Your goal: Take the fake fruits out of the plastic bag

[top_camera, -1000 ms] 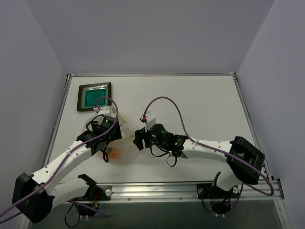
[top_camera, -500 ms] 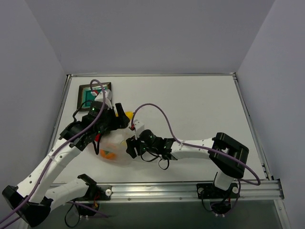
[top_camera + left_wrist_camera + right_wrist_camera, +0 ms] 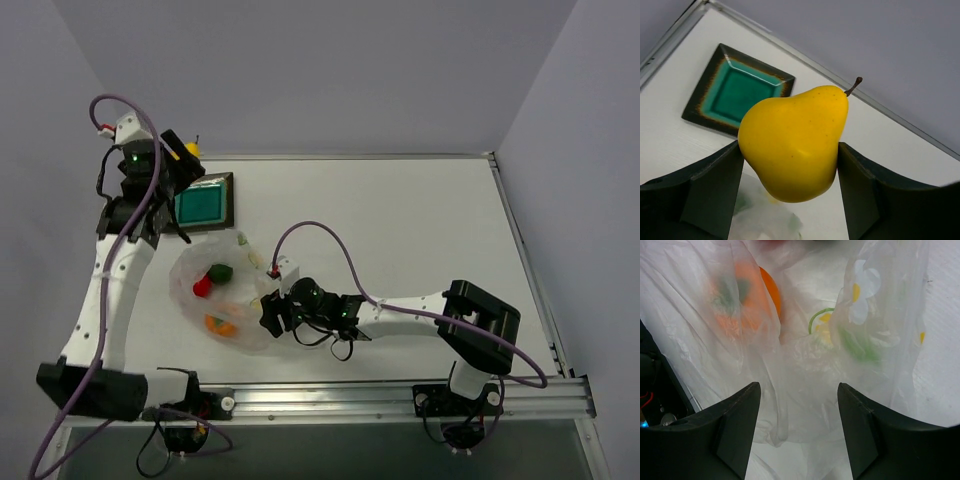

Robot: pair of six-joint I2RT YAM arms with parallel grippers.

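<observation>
My left gripper (image 3: 178, 160) is raised high at the far left, above the table's back edge, and is shut on the yellow pear-shaped fruit (image 3: 190, 152). In the left wrist view the yellow fruit (image 3: 792, 142) fills the gap between my fingers (image 3: 715, 185). The clear plastic bag (image 3: 240, 295) lies on the table at the near left. Inside it are the dark green fruit (image 3: 221, 271), the red fruit (image 3: 202, 287) and the orange fruit (image 3: 220, 324). My right gripper (image 3: 268, 313) is open at the bag's right edge. In the right wrist view, crinkled bag plastic (image 3: 810, 365) lies between the jaws and the orange fruit (image 3: 769, 290) shows through it.
A dark-framed square tray with a teal centre (image 3: 203, 205) sits at the back left, below my raised left gripper; it also shows in the left wrist view (image 3: 735, 92). The table's metal rim (image 3: 320, 156) runs along the back. The bag has a flower print (image 3: 862, 275).
My left gripper has lifted the yellow fruit out of the bag and swung up and back to the far left. My right gripper has slid left to the bag's edge.
</observation>
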